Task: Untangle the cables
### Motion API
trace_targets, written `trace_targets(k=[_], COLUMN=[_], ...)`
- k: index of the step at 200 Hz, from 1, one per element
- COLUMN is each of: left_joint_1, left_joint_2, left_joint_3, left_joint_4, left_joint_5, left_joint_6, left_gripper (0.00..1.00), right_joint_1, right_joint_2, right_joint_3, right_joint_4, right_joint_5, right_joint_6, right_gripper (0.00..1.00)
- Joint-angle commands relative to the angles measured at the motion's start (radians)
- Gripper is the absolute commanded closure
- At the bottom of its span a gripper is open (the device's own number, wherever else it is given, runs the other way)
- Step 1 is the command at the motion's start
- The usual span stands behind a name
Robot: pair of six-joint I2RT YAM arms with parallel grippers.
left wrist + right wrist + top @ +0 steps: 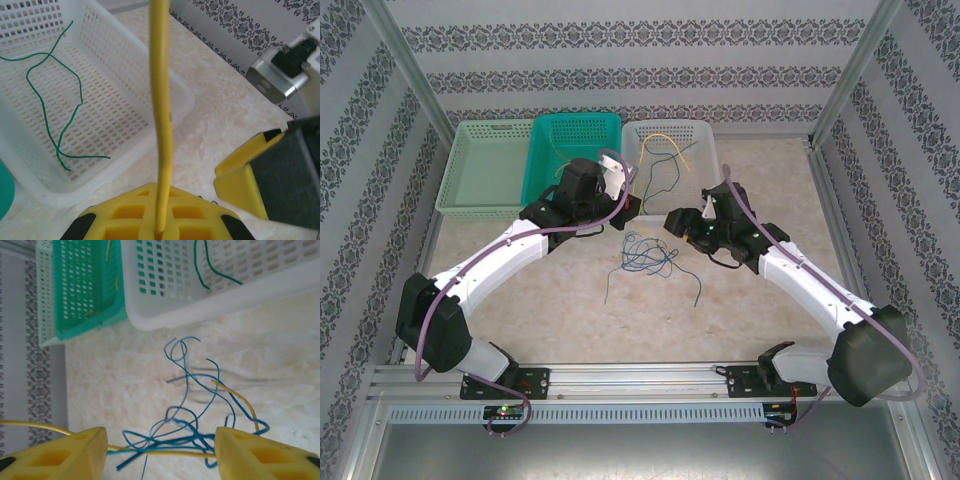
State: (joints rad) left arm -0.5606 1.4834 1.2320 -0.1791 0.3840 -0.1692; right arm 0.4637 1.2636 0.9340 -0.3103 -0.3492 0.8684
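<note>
Beige stone-patterned desk point(550, 300) carries three baskets along its far side: a white basket point(705, 150) on the right, a teal basket point(555, 160) tilted in the middle and a pale green basket point(470, 175) on the left. The left arm point(490, 265) and right arm point(810, 285) reach inward from the near edge, so the two hands sit near each other just in front of the white basket. The left hand point(159, 220) is closed on a yellow cable point(162, 115), which runs straight out from between its fingers and over the white basket's rim. The right hand point(161, 437) is spread wide and grips nothing. A yellow strand point(150, 452) crosses the gap between its fingers. The blue cables point(645, 255) lie in a loose tangle on the bare desk, between the hands and a little nearer the arm bases. A green cable point(55, 100) lies loosely looped on the floor of the white basket.
</note>
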Motion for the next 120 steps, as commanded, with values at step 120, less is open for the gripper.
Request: trace_targets(k=[120], left_joint_1=[0.013], left_joint_2=[-0.079], left_joint_3=[0.017], left_joint_4=[0.041], left_joint_5=[-0.006], left_joint_6=[-0.049], left_gripper=[1.00], right_joint_1=[0.075], right_joint_2=[-0.058], right_joint_3=[-0.161], right_joint_4=[0.005], right_joint_5=[0.237], right_joint_6=[-0.175], right_gripper=[0.30])
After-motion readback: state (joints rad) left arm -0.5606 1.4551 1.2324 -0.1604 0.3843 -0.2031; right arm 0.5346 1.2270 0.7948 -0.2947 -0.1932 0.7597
